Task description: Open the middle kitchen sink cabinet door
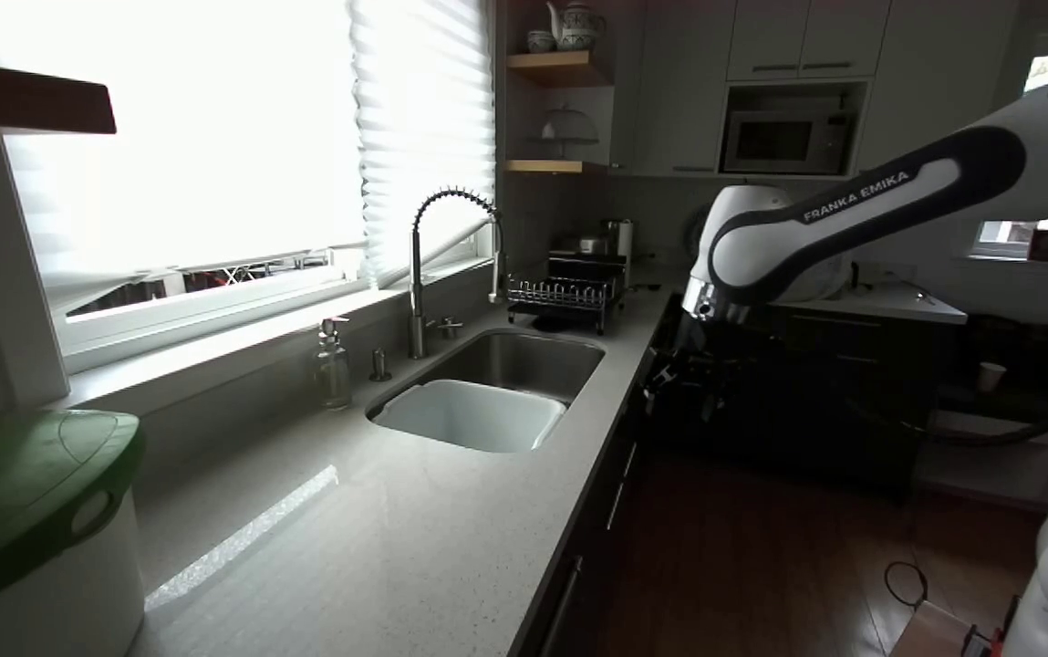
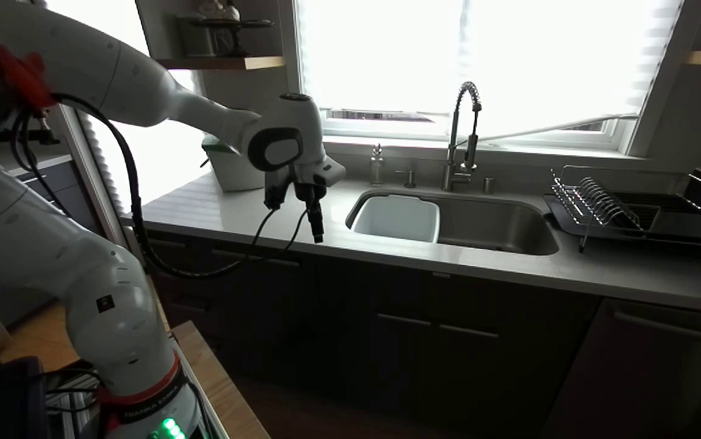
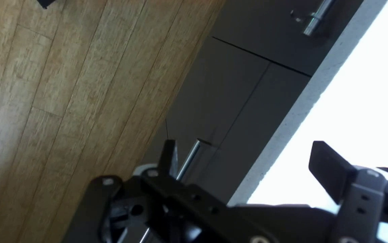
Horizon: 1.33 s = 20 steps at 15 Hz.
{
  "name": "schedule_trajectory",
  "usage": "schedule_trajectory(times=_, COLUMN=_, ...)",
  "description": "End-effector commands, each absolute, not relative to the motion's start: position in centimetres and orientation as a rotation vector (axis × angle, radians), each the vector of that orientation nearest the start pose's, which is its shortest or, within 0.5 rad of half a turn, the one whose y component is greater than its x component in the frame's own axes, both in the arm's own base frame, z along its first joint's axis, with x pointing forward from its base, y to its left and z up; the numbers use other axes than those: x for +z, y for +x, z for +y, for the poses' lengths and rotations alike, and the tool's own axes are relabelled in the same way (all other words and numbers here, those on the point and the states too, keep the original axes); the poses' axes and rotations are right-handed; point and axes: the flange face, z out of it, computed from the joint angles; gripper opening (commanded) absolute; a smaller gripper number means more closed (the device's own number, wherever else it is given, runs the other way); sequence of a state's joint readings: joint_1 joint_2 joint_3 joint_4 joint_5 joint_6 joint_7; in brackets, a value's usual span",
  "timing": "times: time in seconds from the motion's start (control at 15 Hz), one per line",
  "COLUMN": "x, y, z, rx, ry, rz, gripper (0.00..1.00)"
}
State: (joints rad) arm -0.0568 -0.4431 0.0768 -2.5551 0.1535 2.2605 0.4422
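The kitchen sink [image 1: 546, 360] [image 2: 496, 225] is set in the grey countertop. Below it, dark cabinet doors [image 2: 469, 378] are shut. Two horizontal bar handles show on them, the left handle [image 2: 404, 319] and the right handle [image 2: 468, 331]. My gripper [image 1: 686, 391] is open and empty, out in front of the counter; it appears left of the sink in an exterior view [image 2: 318, 235]. In the wrist view the gripper [image 3: 244, 146] has its fingers wide apart. A silver bar handle [image 3: 189, 158] lies beyond the left finger, partly hidden; which door it belongs to I cannot tell.
The countertop edge [image 3: 281, 135] runs diagonally under the fingers. Another handle [image 3: 317, 20] is at upper right. A white basin [image 1: 478, 415] [image 2: 396, 218] sits in the sink, a dish rack [image 2: 606, 210] right of it. The dishwasher [image 2: 661, 366] adjoins the cabinets. The arm's cable [image 2: 191, 274] hangs low.
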Motion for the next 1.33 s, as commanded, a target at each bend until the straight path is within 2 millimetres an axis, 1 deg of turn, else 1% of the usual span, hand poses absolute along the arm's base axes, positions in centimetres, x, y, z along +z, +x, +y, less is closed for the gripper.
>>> schedule_trajectory(times=0.0, x=38.4, y=41.6, z=-3.2, rx=-0.149, ry=-2.824, rz=0.806, gripper=1.00)
schedule_trajectory(times=0.13, x=35.9, y=41.6, z=-5.9, rx=-0.151, ry=-2.799, rz=0.841, gripper=1.00)
schedule_trajectory(times=0.4, x=32.5, y=42.2, z=-10.7, rx=-0.193, ry=-2.830, rz=0.934, gripper=1.00)
schedule_trajectory(times=0.47, x=34.1, y=42.0, z=-9.1, rx=-0.194, ry=-2.817, rz=0.910, gripper=1.00)
schedule_trajectory(times=0.53, x=33.4, y=42.0, z=-10.0, rx=-0.191, ry=-2.818, rz=0.931, gripper=1.00)
schedule_trajectory(times=0.67, x=32.5, y=42.1, z=-10.6, rx=-0.180, ry=-2.821, rz=0.943, gripper=1.00)
schedule_trajectory(times=1.2, x=32.6, y=42.3, z=-10.6, rx=-0.184, ry=-2.822, rz=0.940, gripper=1.00)
schedule_trajectory(times=1.27, x=32.1, y=42.7, z=-10.7, rx=-0.165, ry=-2.818, rz=0.943, gripper=1.00)
